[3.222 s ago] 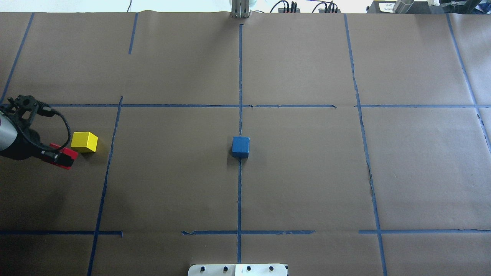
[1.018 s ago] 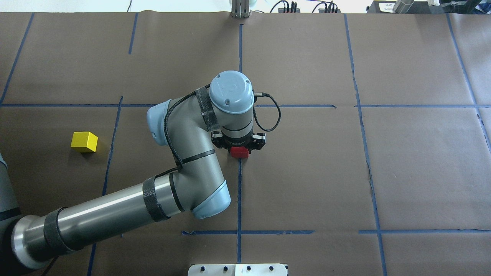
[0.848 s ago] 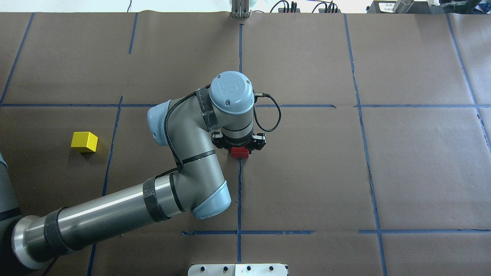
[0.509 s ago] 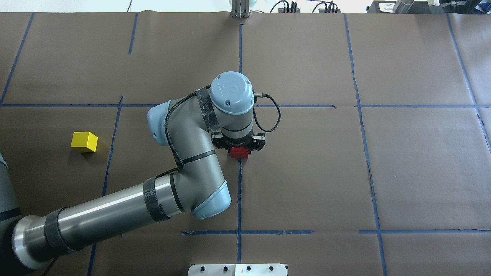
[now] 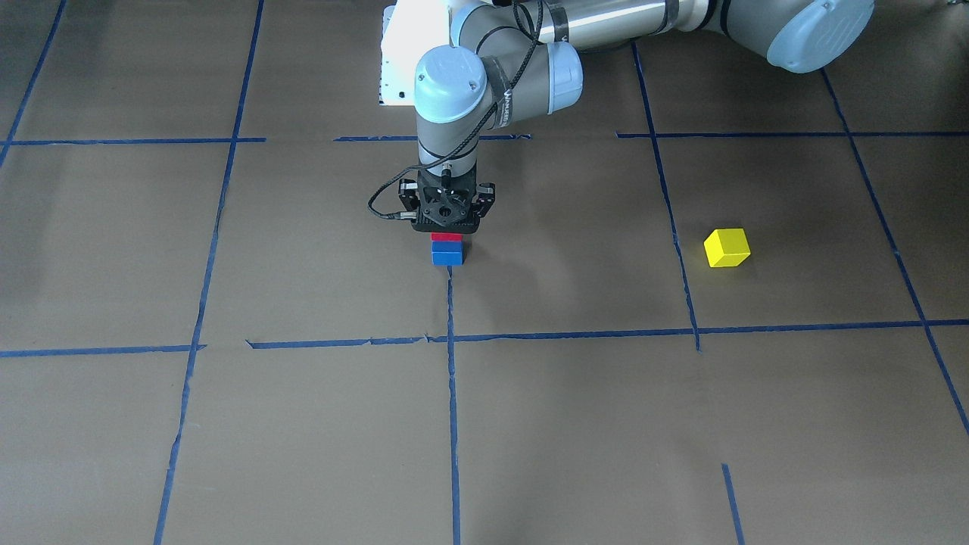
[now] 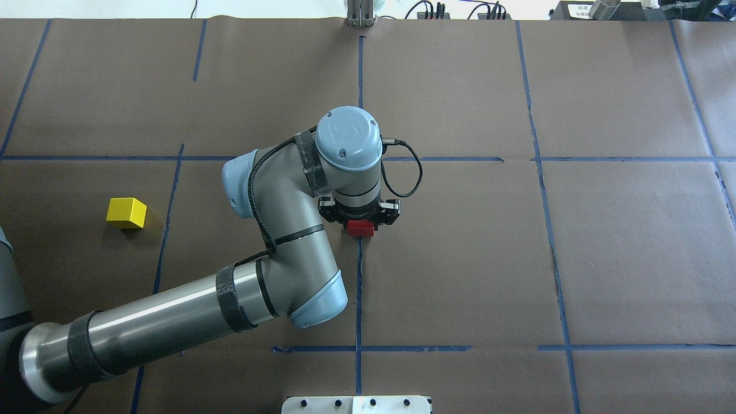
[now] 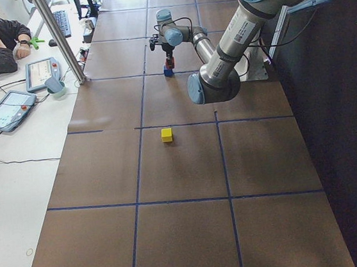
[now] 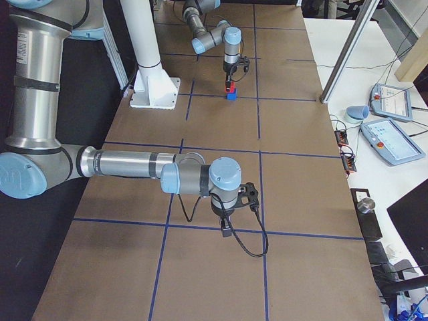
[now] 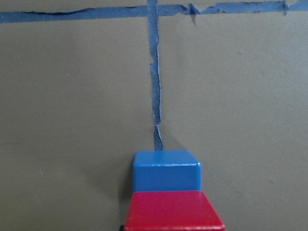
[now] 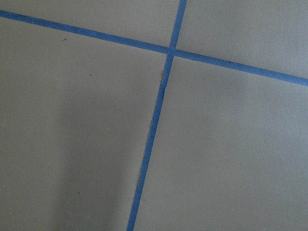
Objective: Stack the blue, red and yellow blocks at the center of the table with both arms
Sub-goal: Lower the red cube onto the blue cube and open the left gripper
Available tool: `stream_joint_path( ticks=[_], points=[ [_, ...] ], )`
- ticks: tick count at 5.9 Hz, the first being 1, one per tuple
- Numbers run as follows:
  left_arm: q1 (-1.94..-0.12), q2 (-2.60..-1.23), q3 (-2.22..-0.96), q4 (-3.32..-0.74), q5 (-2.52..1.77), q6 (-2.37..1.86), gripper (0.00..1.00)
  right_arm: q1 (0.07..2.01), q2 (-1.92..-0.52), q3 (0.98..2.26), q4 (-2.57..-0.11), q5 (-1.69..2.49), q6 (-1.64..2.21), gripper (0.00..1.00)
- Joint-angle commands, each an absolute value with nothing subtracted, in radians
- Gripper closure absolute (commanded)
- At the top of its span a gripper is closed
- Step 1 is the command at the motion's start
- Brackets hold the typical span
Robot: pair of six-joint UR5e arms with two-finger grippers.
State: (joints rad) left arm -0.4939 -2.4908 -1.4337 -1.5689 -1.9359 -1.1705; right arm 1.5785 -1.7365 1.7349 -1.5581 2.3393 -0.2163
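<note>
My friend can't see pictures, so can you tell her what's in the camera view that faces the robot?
The robot's left gripper hangs straight down over a red block stacked on a blue block at the middle of a brown table crossed by blue tape lines. A yellow block sits alone off to the view's right.

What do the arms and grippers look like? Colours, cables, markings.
Both arms, left arm and right arm, are silver tubes with pale blue joint caps. Black bands strap a black cable along the left arm. The left gripper and right gripper are black. Wrist lettering is too small to read.
</note>
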Motion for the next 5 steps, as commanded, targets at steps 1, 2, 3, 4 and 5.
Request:
stream_joint_path(
  ticks=[1, 2, 3, 4, 5],
  points=[
    [-0.494, -2.496, -1.428, -1.569, -1.936, -1.170, 0.65, 1.578, -1.736, 1.735, -1.557, 2.339, -0.216, 0.00],
    [-0.494, -2.494, -1.428, -1.569, -1.936, -1.170, 0.65, 1.578, -1.736, 1.735, -1.559, 2.339, -0.216, 0.00],
    [-0.494, -2.494, -1.425, -1.569, -1.934, -1.170, 0.54, 1.578, -1.736, 1.735, -1.559, 2.339, -0.216, 0.00],
    [-0.495, -2.494, -1.424, -1.569, -1.927, -1.170, 0.43, 1.578, -1.736, 1.735, -1.557, 2.339, -0.216, 0.00],
    [-0.497, -2.496, -1.422, -1.569, -1.911, -1.170, 0.39, 1.577, -1.735, 1.735, -1.557, 2.341, -0.216, 0.00]
  ],
)
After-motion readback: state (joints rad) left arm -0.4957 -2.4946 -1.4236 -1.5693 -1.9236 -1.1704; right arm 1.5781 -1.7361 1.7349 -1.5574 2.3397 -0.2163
